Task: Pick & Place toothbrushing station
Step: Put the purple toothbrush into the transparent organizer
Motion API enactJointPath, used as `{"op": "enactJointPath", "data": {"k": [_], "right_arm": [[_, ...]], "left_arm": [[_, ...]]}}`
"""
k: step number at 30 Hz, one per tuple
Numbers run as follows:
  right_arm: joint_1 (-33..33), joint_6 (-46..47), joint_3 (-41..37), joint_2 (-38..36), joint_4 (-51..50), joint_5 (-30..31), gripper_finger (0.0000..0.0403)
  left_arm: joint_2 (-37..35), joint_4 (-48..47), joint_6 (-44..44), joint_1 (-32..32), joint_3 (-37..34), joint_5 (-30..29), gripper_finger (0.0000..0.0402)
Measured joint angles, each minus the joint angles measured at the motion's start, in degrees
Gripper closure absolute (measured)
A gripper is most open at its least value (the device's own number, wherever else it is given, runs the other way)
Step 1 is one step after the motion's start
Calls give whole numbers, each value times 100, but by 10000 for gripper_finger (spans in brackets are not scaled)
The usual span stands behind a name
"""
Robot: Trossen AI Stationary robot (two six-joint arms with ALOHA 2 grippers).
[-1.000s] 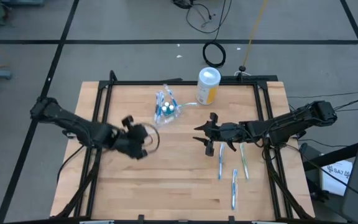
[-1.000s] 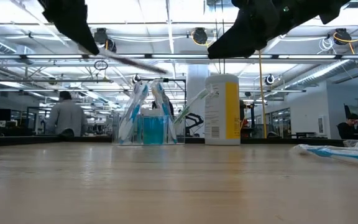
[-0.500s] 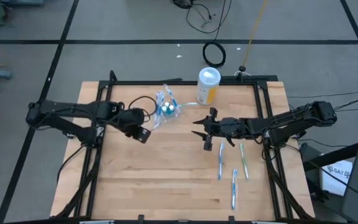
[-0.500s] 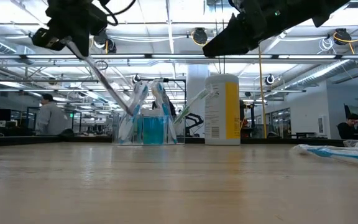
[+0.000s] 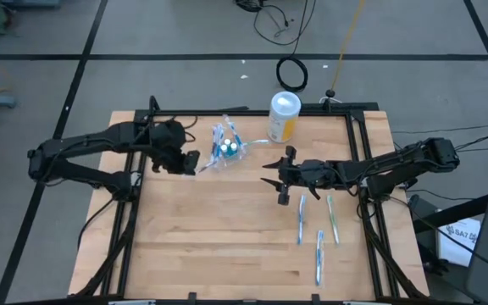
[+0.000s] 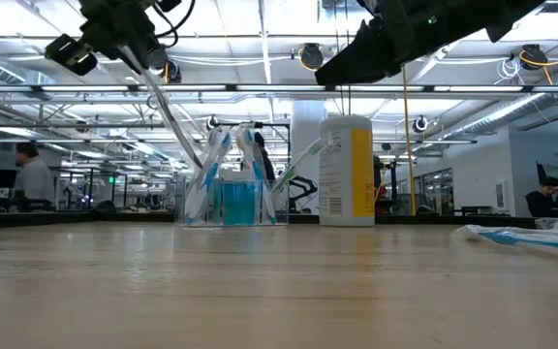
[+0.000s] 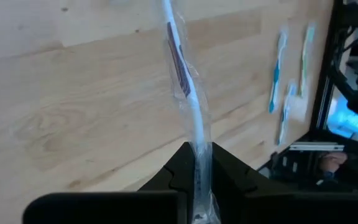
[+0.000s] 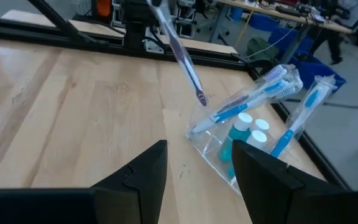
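Note:
The clear plastic cup stands at the table's far middle, with several wrapped toothbrushes and teal toothpaste tubes standing in it. My left gripper hangs just left of the cup, shut on one wrapped toothbrush. That brush slants down, and its free end is close by the cup's left rim. I cannot tell whether it touches the cup. My right gripper hovers open to the right of the cup, pointing at it and holding nothing. Three wrapped toothbrushes lie flat on the table near the right arm. My left gripper pinches the wrapped toothbrush between its two fingers near one end. The brush runs on straight out beyond the fingertips, in line with them. The fingers come slanting down from the table's left. The brush is lifted clear of the table, tilted with its free end lowest.
A yellow canister with a white lid stands behind and to the right of the cup, near the far edge. A black frame runs round the wooden table. Bare wood lies at the near left and near middle.
My left gripper has gone toward the far edge and the cup, risen a little and rolled about its own line, staying shut on the toothbrush. The brush was nearly level and now slants steeply down with its free end by the cup. The right arm has kept still.

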Motion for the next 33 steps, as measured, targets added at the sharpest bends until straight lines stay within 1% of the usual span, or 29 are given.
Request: {"op": "enactJointPath", "data": {"k": [7, 11, 13, 17, 19, 23, 25, 27, 29, 33], "right_arm": [[-1, -173, 0, 0, 296, -1, 232], [-1, -173, 0, 0, 279, 0, 232], [-1, -173, 0, 0, 279, -1, 232], [0, -173, 0, 0, 279, -1, 232], [0, -173, 0, 0, 279, -1, 232], [0, -173, 0, 0, 279, -1, 232], [0, -173, 0, 0, 279, -1, 232], [-2, -173, 0, 0, 279, -1, 232], [0, -173, 0, 0, 279, -1, 232], [0, -263, 0, 0, 277, -1, 232]], "left_arm": [[47, -5, 42, 660, -2, 139, 383], [233, -1, -25, 986, -2, 645, 375], [309, -3, -283, 1134, -2, 988, 366], [429, 4, -1004, 1471, -2, 1873, 356], [517, 20, -1266, 1667, -2, 2019, 355], [692, 138, -1461, 2132, -2, 2036, 354], [797, 446, -1397, 2336, -4, 2032, 354], [876, 950, -1037, 2466, -4, 2028, 353], [933, 1539, -780, 2536, -4, 2031, 353], [1008, 2307, -646, 2597, -6, 2005, 352]]}}
